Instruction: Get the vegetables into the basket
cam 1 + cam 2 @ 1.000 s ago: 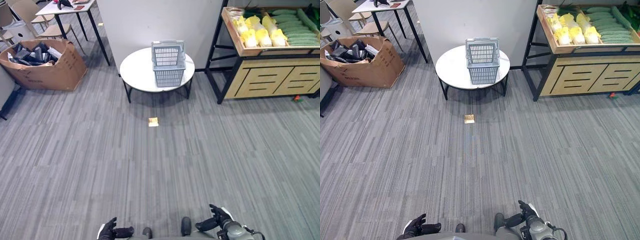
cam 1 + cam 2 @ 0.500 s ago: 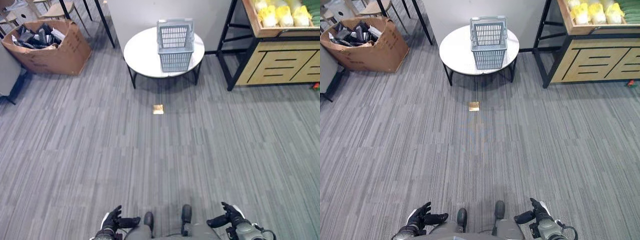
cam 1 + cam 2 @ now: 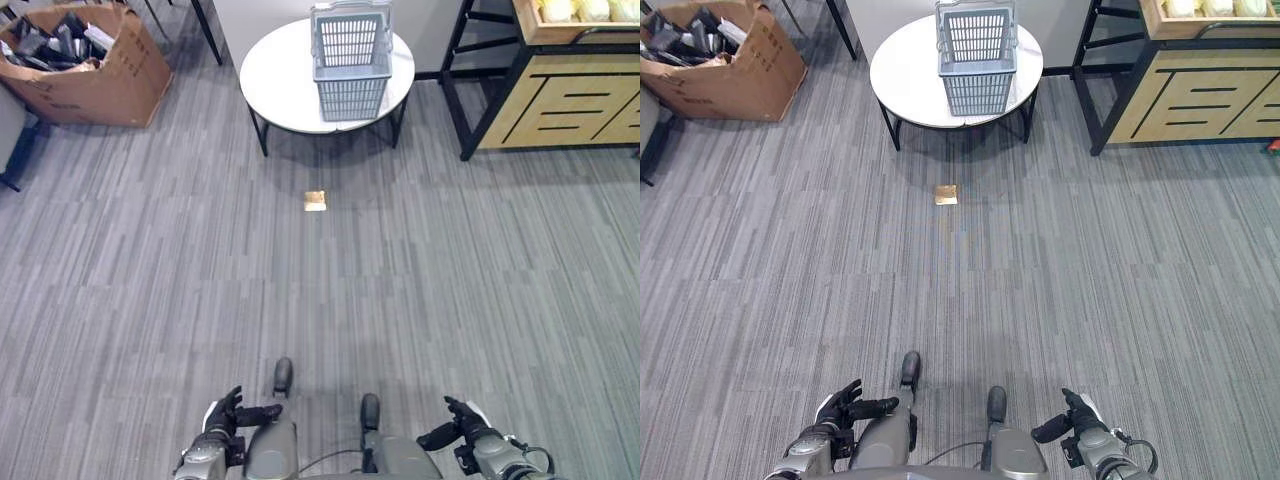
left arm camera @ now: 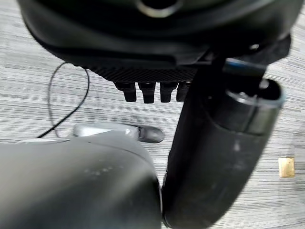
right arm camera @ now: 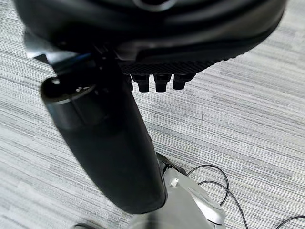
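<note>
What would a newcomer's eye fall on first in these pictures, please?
Most likely the grey basket standing on the round white table at the far middle. Next, the cardboard box of dark items at far left and the wooden shelf at far right. Both hands, left hand and right hand, hang low with relaxed fingers, holding nothing.

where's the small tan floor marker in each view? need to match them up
Left eye view: small tan marker on the carpet, upper centre, just in front of the round white table.
Right eye view: same spot, slightly further left.
Left wrist view: at the right edge.
Right wrist view: not in it.
Shared landmark: the grey basket on the table.
</note>
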### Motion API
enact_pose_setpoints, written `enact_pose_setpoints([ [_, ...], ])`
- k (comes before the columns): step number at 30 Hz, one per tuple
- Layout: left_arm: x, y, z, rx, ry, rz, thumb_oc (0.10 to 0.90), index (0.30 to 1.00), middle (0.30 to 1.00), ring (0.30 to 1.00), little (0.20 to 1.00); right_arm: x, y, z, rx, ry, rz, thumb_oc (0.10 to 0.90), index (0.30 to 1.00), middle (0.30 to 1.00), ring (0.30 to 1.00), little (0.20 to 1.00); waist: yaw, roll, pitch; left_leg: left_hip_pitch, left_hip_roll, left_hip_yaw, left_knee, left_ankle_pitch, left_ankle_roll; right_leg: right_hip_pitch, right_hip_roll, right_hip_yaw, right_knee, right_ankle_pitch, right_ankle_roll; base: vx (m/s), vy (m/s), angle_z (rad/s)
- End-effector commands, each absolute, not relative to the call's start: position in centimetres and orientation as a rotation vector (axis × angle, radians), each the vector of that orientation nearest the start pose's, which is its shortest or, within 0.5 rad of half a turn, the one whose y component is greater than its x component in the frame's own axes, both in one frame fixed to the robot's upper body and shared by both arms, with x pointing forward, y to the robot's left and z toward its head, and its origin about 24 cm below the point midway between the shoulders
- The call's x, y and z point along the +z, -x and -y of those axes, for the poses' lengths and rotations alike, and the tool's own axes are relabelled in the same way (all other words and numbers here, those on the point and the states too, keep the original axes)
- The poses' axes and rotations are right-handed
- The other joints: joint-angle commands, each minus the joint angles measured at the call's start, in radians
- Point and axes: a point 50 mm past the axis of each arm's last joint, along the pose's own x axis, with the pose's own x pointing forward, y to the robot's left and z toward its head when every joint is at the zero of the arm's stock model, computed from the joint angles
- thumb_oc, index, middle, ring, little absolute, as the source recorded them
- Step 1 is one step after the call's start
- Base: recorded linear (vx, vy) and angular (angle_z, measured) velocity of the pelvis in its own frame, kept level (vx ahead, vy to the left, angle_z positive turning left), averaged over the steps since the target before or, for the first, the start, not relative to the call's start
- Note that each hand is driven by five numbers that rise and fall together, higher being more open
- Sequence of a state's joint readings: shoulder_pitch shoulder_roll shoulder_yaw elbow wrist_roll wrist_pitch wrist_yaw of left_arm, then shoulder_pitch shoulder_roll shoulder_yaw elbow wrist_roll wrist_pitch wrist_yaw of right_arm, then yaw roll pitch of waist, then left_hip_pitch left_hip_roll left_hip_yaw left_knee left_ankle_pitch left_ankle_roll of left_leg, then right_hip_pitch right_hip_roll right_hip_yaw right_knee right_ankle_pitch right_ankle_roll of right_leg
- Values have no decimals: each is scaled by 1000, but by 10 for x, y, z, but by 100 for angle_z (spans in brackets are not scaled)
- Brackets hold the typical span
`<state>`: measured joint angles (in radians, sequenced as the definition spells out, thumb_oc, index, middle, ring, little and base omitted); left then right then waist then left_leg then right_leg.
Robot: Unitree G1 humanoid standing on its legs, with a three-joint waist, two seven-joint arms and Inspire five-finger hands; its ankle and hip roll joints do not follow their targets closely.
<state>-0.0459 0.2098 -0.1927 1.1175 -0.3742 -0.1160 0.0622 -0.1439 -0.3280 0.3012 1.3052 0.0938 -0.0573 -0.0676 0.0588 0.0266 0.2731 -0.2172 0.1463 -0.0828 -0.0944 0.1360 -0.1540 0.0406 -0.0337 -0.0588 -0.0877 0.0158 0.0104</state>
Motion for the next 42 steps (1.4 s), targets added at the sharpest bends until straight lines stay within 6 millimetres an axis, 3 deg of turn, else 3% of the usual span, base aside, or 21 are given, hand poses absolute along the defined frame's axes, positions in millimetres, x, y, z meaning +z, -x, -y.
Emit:
enact_pose_setpoints([
  [1, -165, -78, -202, 147, -32, -1132, 900, 1000, 1000, 1000, 1000, -146, -117, 264, -55, 445, -1130, 900, 1000, 1000, 1000, 1000, 14, -40, -86, -32, -35, 24, 47, 83, 53, 136, -77, 62, 100, -119, 119, 259, 299, -70],
  [4, -165, -77, -208, 131, -74, -1143, 900, 1000, 1000, 1000, 1000, -148, -116, 260, -46, 431, -1134, 900, 1000, 1000, 1000, 1000, 9, -60, -101, -22, -56, 52, 72, 41, 82, 114, -117, 92, 131, -68, 147, 190, 296, -67],
  [8, -160, -87, -218, 46, -181, -1111, 900, 1000, 1000, 1000, 1000, -146, -130, 250, -8, 426, -1090, 900, 1000, 1000, 1000, 1000, 4, -84, -93, -15, -95, 101, 134, -34, 126, 28, -165, 126, 249, 107, 179, 113, 338, -35],
  [9, -157, -92, -224, 17, -225, -1095, 900, 1000, 1000, 1000, 1000, -142, -145, 245, 21, 444, -1046, 900, 1000, 1000, 1000, 1000, 3, -72, -79, 5, -103, 103, 139, -59, 149, -35, -161, 106, 364, 149, 171, 82, 328, -42],
  [10, -157, -92, -225, 18, -225, -1095, 900, 1000, 1000, 1000, 1000, -142, -145, 245, 21, 444, -1045, 900, 1000, 1000, 1000, 1000, 3, -73, -79, 5, -103, 103, 140, -60, 149, -36, -162, 106, 366, 148, 171, 85, 322, -31],
  [13, -156, -93, -227, -5, -274, -1104, 900, 1000, 1000, 1000, 1000, -136, -160, 240, 39, 455, -995, 900, 1000, 1000, 1000, 1000, -2, -55, -63, 71, -123, 112, 134, -99, 174, -96, -182, 14, 470, 187, 158, 127, 272, -11],
  [17, -156, -96, -229, -11, -300, -1111, 900, 1000, 1000, 1000, 1000, -131, -173, 237, 57, 465, -951, 900, 1000, 1000, 1000, 1000, -17, -50, -44, 135, -127, 119, 100, -114, 179, -170, -161, -47, 439, 146, 147, 168, 146, -24],
  [18, -157, -99, -230, 19, -282, -1120, 900, 1000, 1000, 1000, 1000, -128, -180, 235, 59, 465, -928, 900, 1000, 1000, 1000, 1000, -28, -50, -27, 163, -129, 114, 93, -131, 175, -207, -147, -79, 354, 110, 145, 190, 27, -12],
  [20, -158, -100, -230, 52, -266, -1132, 900, 1000, 1000, 1000, 1000, -127, -184, 232, 56, 454, -916, 900, 1000, 1000, 1000, 1000, -40, -53, -17, 188, -133, 103, 87, -146, 170, -223, -143, -90, 256, 116, 153, 259, -13, -1],
  [24, -160, -100, -230, 100, -245, -1163, 900, 1000, 1000, 1000, 1000, -127, -186, 226, 59, 436, -911, 900, 1000, 1000, 1000, 1000, -73, -57, -12, 274, -121, 67, 66, -196, 147, -291, -152, -56, 73, 198, 183, 336, -84, 23],
  [26, -161, -99, -227, 110, -222, -1164, 900, 1000, 1000, 1000, 1000, -127, -186, 224, 76, 445, -905, 900, 1000, 1000, 1000, 1000, -81, -61, -13, 313, -113, 41, 62, -219, 133, -313, -157, -47, 66, 220, 193, 354, -144, 22],
  [30, -166, -86, -219, 85, -213, -1209, 900, 1000, 1000, 1000, 1000, -130, -178, 228, 63, 440, -933, 900, 1000, 1000, 1000, 1000, -85, -53, -46, 360, -72, 23, 63, -229, 100, -268, -136, -92, 88, 195, 168, 354, -214, 67],
  [31, -167, -83, -216, 92, -196, -1221, 900, 1000, 1000, 1000, 1000, -132, -173, 231, 59, 441, -947, 900, 1000, 1000, 1000, 1000, -91, -39, -61, 352, -37, 16, 117, -194, 72, -253, -114, -120, 107, 164, 145, 279, -209, 29],
  [32, -167, -83, -216, 92, -195, -1221, 900, 1000, 1000, 1000, 1000, -132, -173, 231, 59, 442, -947, 900, 1000, 1000, 1000, 1000, -93, -38, -62, 351, -35, 15, 118, -196, 71, -253, -114, -122, 107, 163, 145, 299, -238, 26],
  [35, -167, -85, -213, 128, -131, -1207, 900, 1000, 1000, 1000, 1000, -133, -168, 238, 43, 448, -958, 900, 1000, 1000, 1000, 1000, -88, -37, -52, 270, -30, 2, 340, -96, 31, -213, -97, -151, 127, 114, 101, 182, -180, 14],
  [36, -166, -90, -213, 161, -98, -1188, 900, 1000, 1000, 1000, 1000, -133, -165, 242, 27, 449, -969, 900, 1000, 1000, 1000, 1000, -79, -45, -40, 231, -36, -10, 405, -57, 28, -194, -93, -155, 127, 100, 86, 105, -143, 8],
  [37, -166, -90, -213, 161, -98, -1188, 900, 1000, 1000, 1000, 1000, -133, -165, 242, 27, 449, -969, 900, 1000, 1000, 1000, 1000, -80, -44, -39, 229, -36, -12, 410, -59, 28, -194, -93, -157, 128, 100, 85, 180, -200, -1],
  [38, -163, -101, -214, 201, -75, -1143, 900, 1000, 1000, 1000, 1000, -136, -155, 248, -10, 447, -1003, 900, 1000, 1000, 1000, 1000, -70, -57, -24, 171, -39, -13, 517, -7, 26, -159, -92, -169, 123, 77, 64, 292, -215, 0],
  [39, -161, -105, -214, 202, -71, -1125, 900, 1000, 1000, 1000, 1000, -140, -142, 257, -53, 440, -1054, 900, 1000, 1000, 1000, 1000, -62, -61, -17, 139, -33, 12, 523, 10, 37, -125, -91, -182, 115, 56, 57, 294, -215, 3],
  [41, -161, -106, -214, 195, -79, -1122, 900, 1000, 1000, 1000, 1000, -141, -137, 260, -62, 444, -1075, 900, 1000, 1000, 1000, 1000, -55, -61, -14, 112, -47, 21, 498, -11, 43, -109, -92, -183, 107, 47, 59, 245, -72, 23],
  [42, -160, -107, -215, 178, -98, -1116, 900, 1000, 1000, 1000, 1000, -142, -130, 266, -75, 459, -1104, 900, 1000, 1000, 1000, 1000, -47, -64, -14, 45, -68, 52, 432, -53, 56, -77, -96, -186, 89, 30, 69, 375, -31, 26],
])
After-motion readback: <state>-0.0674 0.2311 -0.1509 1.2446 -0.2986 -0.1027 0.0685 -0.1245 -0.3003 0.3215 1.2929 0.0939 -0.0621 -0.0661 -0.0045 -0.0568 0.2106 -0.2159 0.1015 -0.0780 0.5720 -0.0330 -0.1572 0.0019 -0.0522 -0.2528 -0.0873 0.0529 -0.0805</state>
